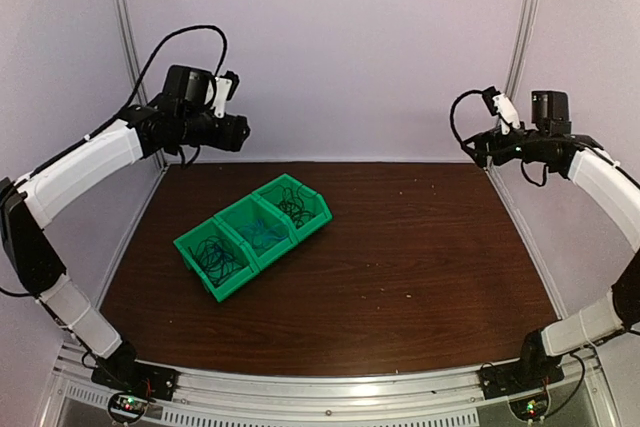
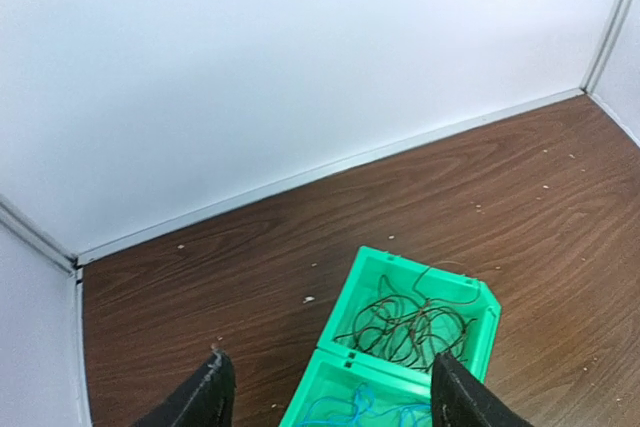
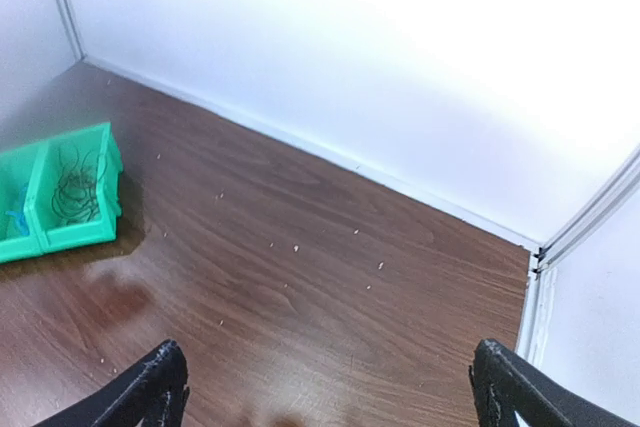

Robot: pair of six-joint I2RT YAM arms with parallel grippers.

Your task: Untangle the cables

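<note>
Three joined green bins (image 1: pixel 236 217) lie slantwise on the left half of the brown table. The far bin holds a tangle of black cables (image 1: pixel 295 209), the middle bin blue cables (image 1: pixel 262 234), the near bin more black cables (image 1: pixel 214 257). My left gripper (image 1: pixel 243 132) hangs high above the table's back left, open and empty. In the left wrist view its open gripper (image 2: pixel 330 399) frames the black tangle (image 2: pixel 410 327) and the blue cables (image 2: pixel 365 413) far below. My right gripper (image 1: pixel 472 147) is raised at the back right, open and empty (image 3: pixel 330 387), over bare wood.
The brown wooden table (image 1: pixel 420 247) is walled by white panels at the back and sides. Small pale crumbs (image 3: pixel 297 247) dot the wood. The far bin (image 3: pixel 70 232) shows at the left edge of the right wrist view.
</note>
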